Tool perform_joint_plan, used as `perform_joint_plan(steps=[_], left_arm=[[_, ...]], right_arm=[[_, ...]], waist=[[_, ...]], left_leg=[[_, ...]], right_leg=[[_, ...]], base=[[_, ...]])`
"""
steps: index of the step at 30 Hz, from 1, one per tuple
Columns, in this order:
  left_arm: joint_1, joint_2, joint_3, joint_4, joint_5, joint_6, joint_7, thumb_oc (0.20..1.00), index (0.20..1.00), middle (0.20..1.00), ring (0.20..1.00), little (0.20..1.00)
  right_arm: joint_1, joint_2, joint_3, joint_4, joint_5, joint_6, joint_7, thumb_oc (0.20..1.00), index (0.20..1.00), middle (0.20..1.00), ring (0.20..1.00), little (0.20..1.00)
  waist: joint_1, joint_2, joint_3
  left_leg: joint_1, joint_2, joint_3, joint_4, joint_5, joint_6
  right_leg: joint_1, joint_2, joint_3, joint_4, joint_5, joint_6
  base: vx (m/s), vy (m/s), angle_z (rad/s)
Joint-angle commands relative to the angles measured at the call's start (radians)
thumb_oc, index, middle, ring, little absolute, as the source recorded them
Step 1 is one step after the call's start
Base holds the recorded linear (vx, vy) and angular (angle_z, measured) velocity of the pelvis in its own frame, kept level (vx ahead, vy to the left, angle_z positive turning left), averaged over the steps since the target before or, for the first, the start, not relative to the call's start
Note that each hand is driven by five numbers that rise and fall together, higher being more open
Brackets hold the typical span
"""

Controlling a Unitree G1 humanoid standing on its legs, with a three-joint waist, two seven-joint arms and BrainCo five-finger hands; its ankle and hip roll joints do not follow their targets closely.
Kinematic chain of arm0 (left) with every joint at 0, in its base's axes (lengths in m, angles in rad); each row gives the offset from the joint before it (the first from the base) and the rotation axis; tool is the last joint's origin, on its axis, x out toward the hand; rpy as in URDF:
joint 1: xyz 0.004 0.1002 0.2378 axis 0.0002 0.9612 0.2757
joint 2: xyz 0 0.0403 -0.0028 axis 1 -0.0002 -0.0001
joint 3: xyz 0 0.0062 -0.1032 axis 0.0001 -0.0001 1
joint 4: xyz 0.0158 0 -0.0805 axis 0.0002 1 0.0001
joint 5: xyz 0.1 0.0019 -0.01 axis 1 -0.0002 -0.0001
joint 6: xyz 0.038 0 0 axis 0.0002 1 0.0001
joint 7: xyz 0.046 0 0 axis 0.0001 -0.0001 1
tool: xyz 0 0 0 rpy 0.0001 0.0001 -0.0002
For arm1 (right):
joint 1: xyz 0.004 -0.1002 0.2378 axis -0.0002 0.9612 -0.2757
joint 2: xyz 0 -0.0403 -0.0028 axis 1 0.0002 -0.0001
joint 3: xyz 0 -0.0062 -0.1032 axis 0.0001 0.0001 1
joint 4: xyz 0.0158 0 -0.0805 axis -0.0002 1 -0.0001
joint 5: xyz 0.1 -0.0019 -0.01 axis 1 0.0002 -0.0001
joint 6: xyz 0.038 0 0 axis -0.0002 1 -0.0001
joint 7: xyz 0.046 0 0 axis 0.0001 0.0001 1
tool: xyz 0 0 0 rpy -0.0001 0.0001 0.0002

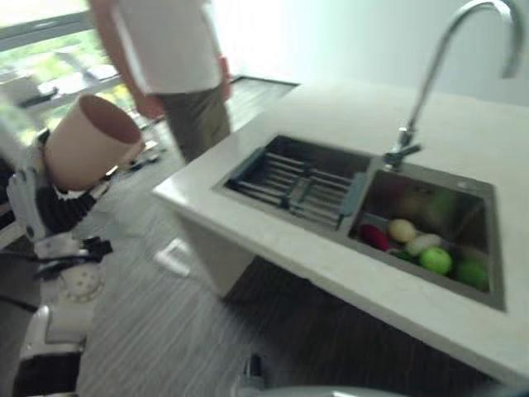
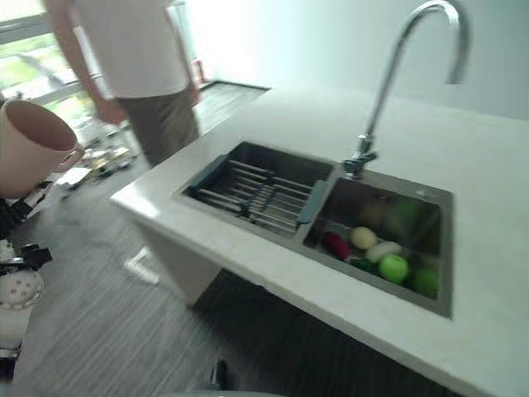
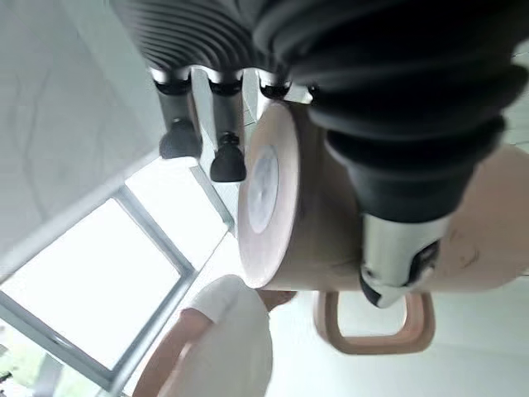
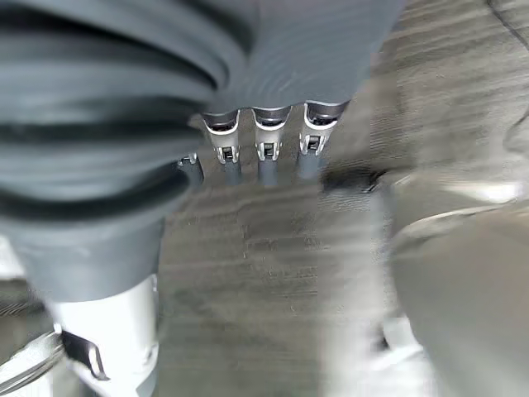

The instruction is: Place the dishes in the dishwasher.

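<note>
Left hand (image 3: 397, 174) wrapped rnd pink mug (image 1: 87, 141), thumb across its side; right hand (image 4: 264, 149) fingers relaxed, holding nothing.

Bright daylight from window (image 1: 50, 41), glare on white counter (image 1: 347, 116), motion blur throughout

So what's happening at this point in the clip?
The robot's left hand grips a pinkish mug and holds it up in the air, off to the side of the counter. The double sink holds a rack and some fruit and vegetables. The right hand hangs empty over the floor. A person stands nearby.
</note>
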Motion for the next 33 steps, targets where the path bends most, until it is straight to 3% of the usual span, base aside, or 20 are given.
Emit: perform_joint_plan(steps=[1, 4, 7, 11, 13, 15, 16, 18, 19, 21, 24, 25, 27, 28, 31, 33], left_arm=[[-0.088, 0.061, 0.045, -0.040, -0.022, -0.083, -0.007, 0.200, 0.200, 0.200, 0.200, 0.200], [-0.073, 0.085, 0.050, -0.044, -0.031, -0.089, -0.021, 0.200, 0.200, 0.200, 0.200, 0.200], [-0.083, 0.112, 0.032, -0.063, -0.039, -0.142, -0.064, 0.200, 0.200, 0.200, 0.200, 0.200], [-0.092, 0.138, -0.019, -0.082, -0.044, -0.128, -0.062, 0.200, 0.200, 0.200, 0.200, 0.200], [-0.097, 0.139, -0.042, -0.084, -0.045, -0.146, -0.055, 0.200, 0.200, 0.200, 0.200, 0.200], [-0.158, 0.126, -0.127, -0.100, -0.037, -0.135, -0.062, 0.200, 0.200, 0.200, 0.200, 0.200], [-0.165, 0.126, -0.136, -0.101, -0.035, -0.125, -0.062, 0.200, 0.200, 0.200, 0.200, 0.200], [-0.170, 0.123, -0.145, -0.103, -0.048, -0.134, -0.084, 0.200, 0.200, 0.200, 0.200, 0.200], [-0.165, 0.108, -0.144, -0.137, -0.071, -0.145, -0.128, 0.200, 0.200, 0.200, 0.200, 0.200], [-0.160, 0.104, -0.140, -0.161, -0.084, -0.140, -0.140, 0.200, 0.200, 0.200, 0.200, 0.200], [-0.176, 0.073, -0.141, -0.217, -0.097, -0.117, -0.181, 0.200, 0.200, 0.200, 0.200, 0.200], [-0.184, 0.069, -0.146, -0.216, -0.101, -0.119, -0.188, 0.200, 0.200, 0.200, 0.200, 0.200], [-0.226, 0.056, -0.176, -0.205, -0.108, -0.138, -0.212, 0.200, 0.200, 0.200, 0.200, 0.200], [-0.247, 0.050, -0.196, -0.218, -0.096, -0.114, -0.219, 0.200, 0.200, 0.200, 0.200, 0.200], [-0.263, 0.057, -0.204, -0.232, -0.100, -0.099, -0.234, 0.200, 0.200, 0.200, 0.200, 0.200], [-0.268, 0.067, -0.204, -0.231, -0.112, -0.105, -0.249, 0.200, 0.200, 0.200, 0.200, 0.200]], right_arm=[[-0.115, 0.012, -0.066, -0.015, 0.029, -0.023, 0.092, 1.000, 1.000, 1.000, 1.000, 1.000], [-0.107, 0.030, -0.064, -0.030, -0.017, -0.029, 0.115, 1.000, 1.000, 1.000, 1.000, 1.000], [-0.093, 0.040, -0.050, -0.036, -0.001, -0.043, 0.120, 1.000, 1.000, 1.000, 1.000, 1.000], [-0.074, 0.036, -0.039, -0.034, -0.024, -0.033, 0.144, 1.000, 1.000, 1.000, 1.000, 1.000], [-0.070, 0.035, -0.027, -0.034, -0.002, -0.029, 0.143, 1.000, 1.000, 1.000, 1.000, 1.000], [-0.068, 0.039, 0.024, -0.034, 0.062, -0.019, 0.104, 1.000, 1.000, 1.000, 1.000, 1.000], [-0.069, 0.040, 0.030, -0.034, 0.061, -0.017, 0.100, 1.000, 1.000, 1.000, 1.000, 1.000], [-0.070, 0.041, 0.045, -0.031, 0.062, -0.011, 0.092, 1.000, 1.000, 1.000, 1.000, 1.000], [-0.077, 0.042, 0.059, -0.041, 0.057, 0.011, 0.097, 1.000, 1.000, 1.000, 1.000, 1.000], [-0.078, 0.040, 0.070, -0.055, 0.033, 0.018, 0.096, 1.000, 1.000, 1.000, 1.000, 1.000], [-0.060, 0.042, 0.083, -0.083, 0.028, 0.032, 0.056, 1.000, 1.000, 1.000, 1.000, 1.000], [-0.056, 0.041, 0.079, -0.081, 0.035, 0.029, 0.051, 1.000, 1.000, 1.000, 1.000, 1.000], [-0.047, 0.033, 0.057, -0.057, 0.059, 0.017, 0.047, 1.000, 1.000, 1.000, 1.000, 1.000], [-0.053, 0.027, 0.048, -0.033, 0.032, 0.007, 0.054, 1.000, 1.000, 1.000, 1.000, 1.000], [-0.059, 0.020, 0.041, -0.009, 0.007, 0.000, 0.059, 1.000, 1.000, 1.000, 1.000, 1.000], [-0.058, 0.018, 0.037, 0.004, 0.013, -0.006, 0.062, 1.000, 1.000, 1.000, 1.000, 1.000]], waist=[[-0.019, 0.048, 0.046], [-0.016, 0.053, 0.045], [-0.018, 0.057, 0.042], [-0.063, 0.060, 0.055], [-0.077, 0.058, 0.059], [-0.106, 0.059, 0.063], [-0.110, 0.059, 0.062], [-0.100, 0.057, 0.055], [-0.077, 0.052, 0.045], [-0.072, 0.053, 0.043], [-0.076, 0.054, 0.052], [-0.079, 0.053, 0.055], [-0.108, 0.045, 0.060], [-0.122, 0.040, 0.064], [-0.138, 0.042, 0.062], [-0.149, 0.049, 0.055]], left_leg=[[0.136, -0.013, -0.029, -0.106, -0.141, -0.065], [0.169, -0.054, -0.050, -0.185, -0.126, -0.037], [0.187, -0.079, -0.075, -0.221, -0.129, -0.009], [0.209, -0.107, -0.083, -0.251, -0.134, 0.045], [0.201, -0.099, -0.096, -0.243, -0.133, 0.044], [0.168, -0.068, -0.190, -0.209, -0.120, 0.027], [0.163, -0.065, -0.199, -0.208, -0.115, 0.027], [0.159, -0.051, -0.219, -0.207, -0.112, 0.014], [0.160, -0.025, -0.228, -0.237, -0.086, -0.019], [0.158, -0.014, -0.233, -0.255, -0.069, -0.032], [0.116, 0.032, -0.191, -0.269, -0.014, -0.083], [0.105, 0.040, -0.165, -0.255, -0.011, -0.088], [0.077, 0.075, -0.032, -0.177, -0.020, -0.095], [0.080, 0.082, 0.016, -0.125, -0.046, -0.086], [0.094, 0.098, 0.055, -0.091, -0.053, -0.076], [0.119, 0.107, 0.087, -0.137, -0.045, -0.074]], right_leg=[[-0.110, 0.071, 0.094, 0.101, -0.011, 0.057], [-0.123, 0.070, 0.101, 0.120, -0.001, 0.060], [-0.134, 0.059, 0.129, 0.202, -0.033, 0.069], [-0.261, 0.004, 0.207, 0.476, 0.020, 0.144], [-0.256, 0.026, 0.250, 0.446, 0.004, 0.138], [-0.176, 0.072, 0.394, 0.327, -0.079, 0.086], [-0.177, 0.077, 0.410, 0.323, -0.075, 0.083], [-0.150, 0.090, 0.408, 0.278, -0.105, 0.061], [-0.115, 0.097, 0.377, 0.210, -0.099, 0.054], [-0.109, 0.106, 0.373, 0.187, -0.095, 0.050], [-0.094, 0.109, 0.325, 0.131, -0.075, 0.046], [-0.091, 0.106, 0.311, 0.128, -0.073, 0.046], [-0.088, 0.087, 0.230, 0.126, -0.063, 0.044], [-0.095, 0.075, 0.205, 0.135, -0.055, 0.042], [-0.111, 0.071, 0.191, 0.152, -0.052, 0.037], [-0.114, 0.068, 0.180, 0.154, -0.047, 0.041]], base=[[0.03, 0.179, 0.99], [-0.07, 0.199, 1.13], [-0.01, 0.134, 0.66], [-0.01, 0.071, 0.93], [0.00, -0.144, 1.18], [0.07, -0.310, 1.62], [0.08, -0.195, 1.49], [0.06, -0.208, 1.82], [0.07, -0.286, 1.37], [-0.01, -0.170, 0.85], [-0.14, -0.123, 0.64], [-0.18, -0.073, 0.79], [-0.24, -0.044, 1.46], [-0.19, 0.008, 1.75], [-0.12, 0.077, 1.12], [-0.04, 0.138, 0.24]])
